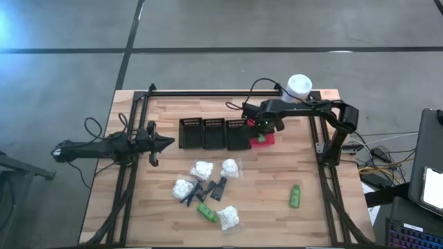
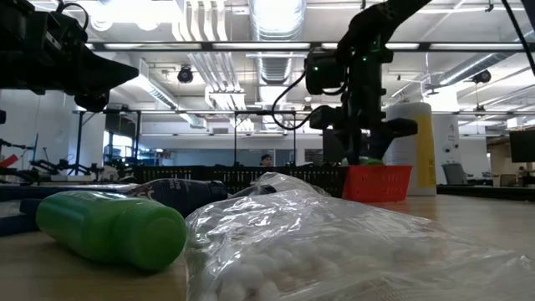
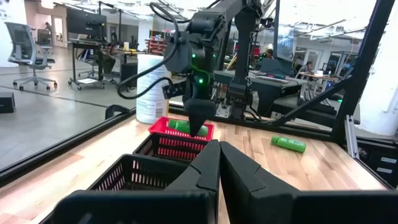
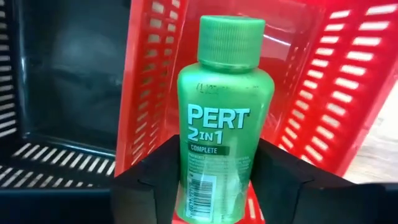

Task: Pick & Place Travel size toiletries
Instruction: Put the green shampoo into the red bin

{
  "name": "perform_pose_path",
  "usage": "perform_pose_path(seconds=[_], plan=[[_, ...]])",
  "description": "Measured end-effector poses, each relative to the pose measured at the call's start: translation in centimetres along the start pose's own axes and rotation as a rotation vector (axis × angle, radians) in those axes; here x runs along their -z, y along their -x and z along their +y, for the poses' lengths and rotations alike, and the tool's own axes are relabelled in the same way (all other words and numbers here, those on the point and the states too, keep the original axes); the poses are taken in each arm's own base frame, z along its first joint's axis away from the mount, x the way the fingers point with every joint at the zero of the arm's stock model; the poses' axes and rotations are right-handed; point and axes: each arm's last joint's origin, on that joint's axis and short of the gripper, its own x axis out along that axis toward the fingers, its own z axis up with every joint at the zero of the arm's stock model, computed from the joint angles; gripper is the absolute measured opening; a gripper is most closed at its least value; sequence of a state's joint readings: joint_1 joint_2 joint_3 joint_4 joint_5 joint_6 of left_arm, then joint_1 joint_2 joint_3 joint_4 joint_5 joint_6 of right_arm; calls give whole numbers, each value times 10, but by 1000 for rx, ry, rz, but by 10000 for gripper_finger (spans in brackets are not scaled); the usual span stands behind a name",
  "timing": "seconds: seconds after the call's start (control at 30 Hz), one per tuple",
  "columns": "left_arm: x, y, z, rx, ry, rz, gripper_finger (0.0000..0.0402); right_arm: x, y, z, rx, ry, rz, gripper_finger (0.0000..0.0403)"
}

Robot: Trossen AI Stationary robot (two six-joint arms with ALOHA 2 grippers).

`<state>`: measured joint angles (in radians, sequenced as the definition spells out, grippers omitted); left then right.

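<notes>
Hovering over the red basket point(image 1: 264, 139), the right hand point(image 4: 214, 180) grips a green Pert bottle point(image 4: 222, 118) between its fingers; only the right wrist view reads that label, while from above the arm hides part of the bottle. The left hand point(image 3: 219, 163) waits pinched shut at the tabletop's point(image 1: 277, 221) left edge. More toiletries lie mid-tabletop: white bundles point(image 1: 202, 169), dark tubes point(image 1: 219, 188), another green bottle point(image 1: 295, 196).
</notes>
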<state>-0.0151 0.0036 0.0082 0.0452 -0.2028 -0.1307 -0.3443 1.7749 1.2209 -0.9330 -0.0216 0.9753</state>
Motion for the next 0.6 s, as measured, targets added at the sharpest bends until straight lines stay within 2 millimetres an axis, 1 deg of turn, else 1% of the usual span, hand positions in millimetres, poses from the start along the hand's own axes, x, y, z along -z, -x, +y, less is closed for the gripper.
perform_pose_path(seconds=[0.17,0.33,0.47,0.6], plan=[[0,0,0,0,0,-1,12,4,0,3,22,-24,-40,205],[0,0,0,0,0,-1,12,12,14,4,-4,-5,-82,239],[0,0,0,0,0,0,12,28,35,6,-49,15,-127,263],[0,0,0,0,0,-1,12,57,55,6,-60,25,-149,284]])
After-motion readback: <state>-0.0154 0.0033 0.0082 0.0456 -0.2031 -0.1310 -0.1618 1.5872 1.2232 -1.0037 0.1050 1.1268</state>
